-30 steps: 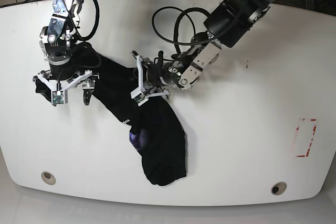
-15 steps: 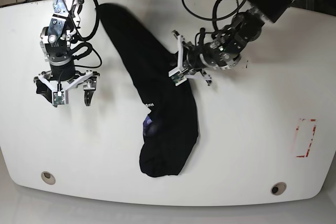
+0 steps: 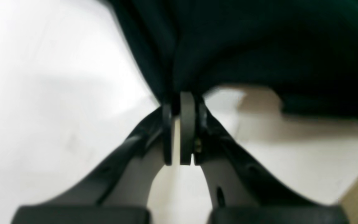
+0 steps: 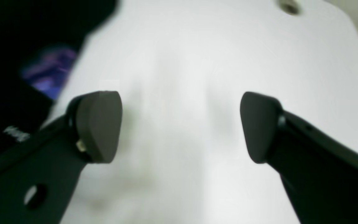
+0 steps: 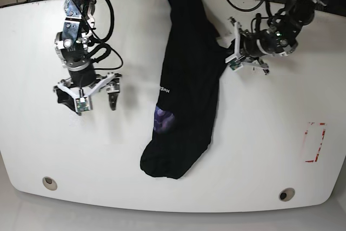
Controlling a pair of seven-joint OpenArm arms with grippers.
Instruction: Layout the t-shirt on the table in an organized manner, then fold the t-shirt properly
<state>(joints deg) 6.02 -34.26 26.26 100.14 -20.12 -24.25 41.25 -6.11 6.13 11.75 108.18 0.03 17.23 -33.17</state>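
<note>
The black t-shirt (image 5: 184, 79) hangs in a long bunched strip from the table's far edge down toward the near edge. A purple patch (image 5: 162, 120) and white lettering (image 5: 166, 89) show on it. My left gripper (image 5: 231, 51) is shut on a fold at the strip's right side. In the left wrist view the pads (image 3: 187, 124) pinch the black cloth (image 3: 259, 46) above the white table (image 3: 42, 93). My right gripper (image 5: 96, 104) stands open over bare table, left of the shirt. In the right wrist view its fingers (image 4: 98, 124) hold nothing, with the t-shirt (image 4: 26, 62) off to the left.
Two grommet holes (image 5: 50, 182) (image 5: 286, 193) sit near the front edge. A red-and-white tape rectangle (image 5: 314, 142) marks the right side. Black cables loop behind both arms at the back edge.
My left gripper has swung right and toward the back, dragging the shirt away from the right gripper and stretching it into a long strip. The right gripper has shifted slightly right and stays open.
</note>
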